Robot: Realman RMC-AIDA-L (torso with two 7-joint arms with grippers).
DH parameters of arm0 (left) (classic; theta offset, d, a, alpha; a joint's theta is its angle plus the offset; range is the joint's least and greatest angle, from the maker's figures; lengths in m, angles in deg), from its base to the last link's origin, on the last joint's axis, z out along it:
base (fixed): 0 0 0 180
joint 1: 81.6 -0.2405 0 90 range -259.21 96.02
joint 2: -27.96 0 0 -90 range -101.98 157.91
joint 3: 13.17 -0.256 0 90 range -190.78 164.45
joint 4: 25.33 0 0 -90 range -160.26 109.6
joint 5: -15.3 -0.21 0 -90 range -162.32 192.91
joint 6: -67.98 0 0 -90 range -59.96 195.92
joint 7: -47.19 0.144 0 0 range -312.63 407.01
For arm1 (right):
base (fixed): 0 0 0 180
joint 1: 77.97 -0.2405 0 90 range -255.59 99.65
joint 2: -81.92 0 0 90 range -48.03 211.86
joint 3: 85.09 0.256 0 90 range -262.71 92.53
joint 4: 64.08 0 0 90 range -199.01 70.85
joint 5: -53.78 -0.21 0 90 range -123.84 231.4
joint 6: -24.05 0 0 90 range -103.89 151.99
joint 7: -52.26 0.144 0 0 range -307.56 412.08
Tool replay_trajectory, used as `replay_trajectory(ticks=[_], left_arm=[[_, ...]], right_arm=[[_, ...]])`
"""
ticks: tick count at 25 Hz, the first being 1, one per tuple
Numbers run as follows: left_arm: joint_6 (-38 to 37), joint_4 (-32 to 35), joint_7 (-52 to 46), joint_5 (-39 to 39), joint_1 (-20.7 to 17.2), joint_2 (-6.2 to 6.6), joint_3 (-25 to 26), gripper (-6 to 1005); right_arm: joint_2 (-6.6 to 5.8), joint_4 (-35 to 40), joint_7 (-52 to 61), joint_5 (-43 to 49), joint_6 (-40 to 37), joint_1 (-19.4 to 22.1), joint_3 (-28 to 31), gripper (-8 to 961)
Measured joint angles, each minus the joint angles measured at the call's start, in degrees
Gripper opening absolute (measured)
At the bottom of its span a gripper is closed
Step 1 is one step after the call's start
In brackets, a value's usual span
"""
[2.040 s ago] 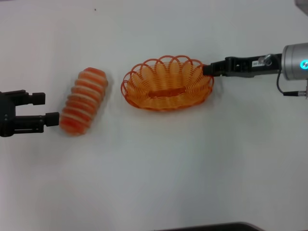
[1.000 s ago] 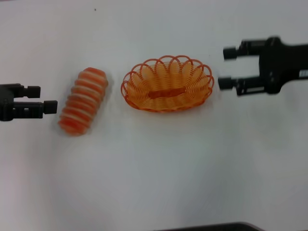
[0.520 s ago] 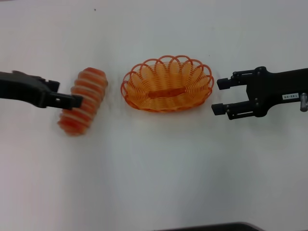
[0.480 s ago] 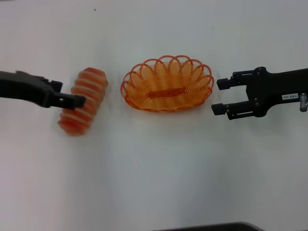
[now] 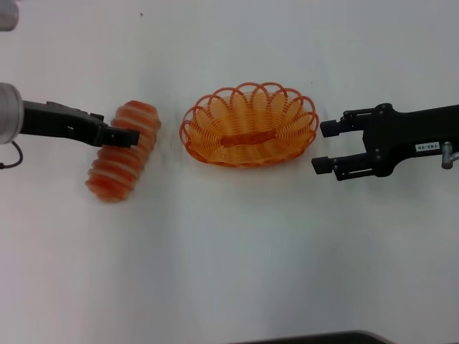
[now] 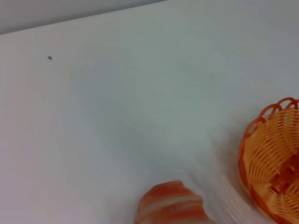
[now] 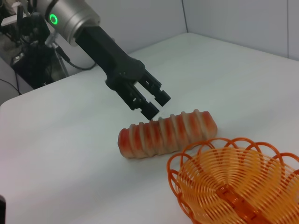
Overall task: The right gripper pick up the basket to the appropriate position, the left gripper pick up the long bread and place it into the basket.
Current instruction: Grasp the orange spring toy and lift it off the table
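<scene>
The long bread [image 5: 115, 166], orange-red with cream ridges, lies on the white table left of the basket [image 5: 249, 123]. My left gripper [image 5: 132, 136] is over the bread's far half; the right wrist view shows it [image 7: 156, 104] just above the bread [image 7: 168, 133], fingers a little apart and empty. My right gripper [image 5: 322, 147] is open and empty just right of the basket, not touching it. The left wrist view shows the bread's end [image 6: 170, 207] and part of the basket [image 6: 275, 172].
The white table [image 5: 229, 251] stretches wide in front of the bread and basket. A dark edge [image 5: 308, 338] shows at the front. A small dark speck [image 5: 141, 13] lies far behind the bread.
My right gripper let go of the basket rim, opened and drew back to the right. My left gripper turned and moved right from beside the bread to over it.
</scene>
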Motion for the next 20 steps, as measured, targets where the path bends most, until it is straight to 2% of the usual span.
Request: replay_trajectory(ticks=[6,15,20], left_arm=[[4.8,-3.7,0.0,-0.3,0.6,0.14,-3.6,788],[8.3,-3.9,0.4,-1.7,-0.2,0.06,-5.6,740],[8.5,-3.8,0.4,-1.7,-0.4,0.10,-5.7,563]], right_arm=[[0.06,-0.8,0.3,0.0,0.7,-0.4,0.0,780],[0.06,-0.9,0.8,0.0,0.9,-0.8,-0.2,779],[0.07,-1.3,1.2,0.0,0.9,-0.8,-0.2,780]])
